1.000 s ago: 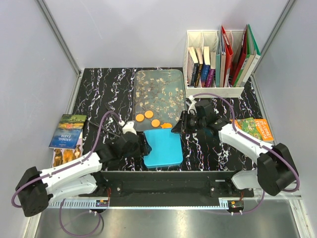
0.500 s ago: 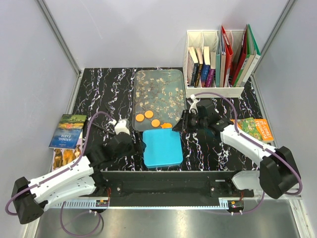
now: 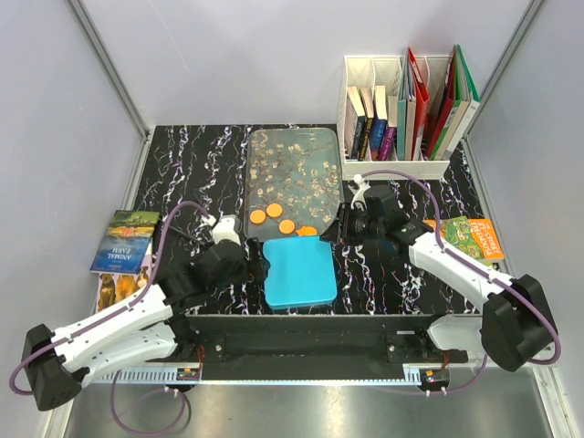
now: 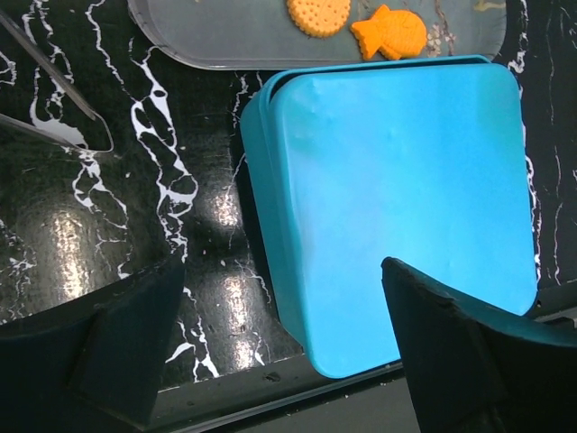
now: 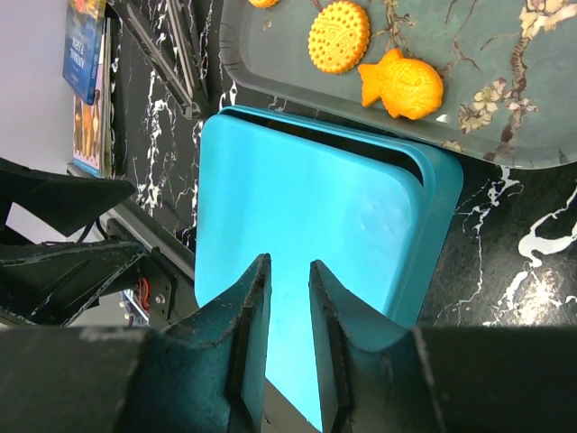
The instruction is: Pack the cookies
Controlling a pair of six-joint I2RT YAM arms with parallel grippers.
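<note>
The left arm (image 3: 128, 319) reaches low from the near left corner across the counter (image 3: 192, 164). Its wrist is turned toward the blue box (image 3: 299, 271). The left gripper (image 4: 281, 271) is spread wide and holds nothing: one finger stands over bare counter off the box's left edge, the other over the box's near right part. The right arm (image 3: 447, 260) bends in from the right. The right gripper (image 5: 284, 271) points back over the box lid, its fingers only a narrow slit apart, with nothing between them.

The cookies (image 3: 274, 210) lie on the grey flowered tray (image 3: 292, 155), just past the far edge of the box from the left gripper, and ahead of the right gripper beyond the lid. A round cookie (image 5: 339, 36) and a fish-shaped cookie (image 5: 402, 83) lie side by side near the tray's rim.

The lid covers the box, so what is inside cannot be seen. A dark seam runs along the lid's tray-side edge, and whether the lid is fully seated cannot be told. Nor is it clear whether the right fingertips touch the lid. In the left wrist view the round cookie is cut by the top edge and both fingers run out of the bottom. Metal tongs (image 5: 167, 54) lie on the counter to the left of the box, partly out of frame.
</note>
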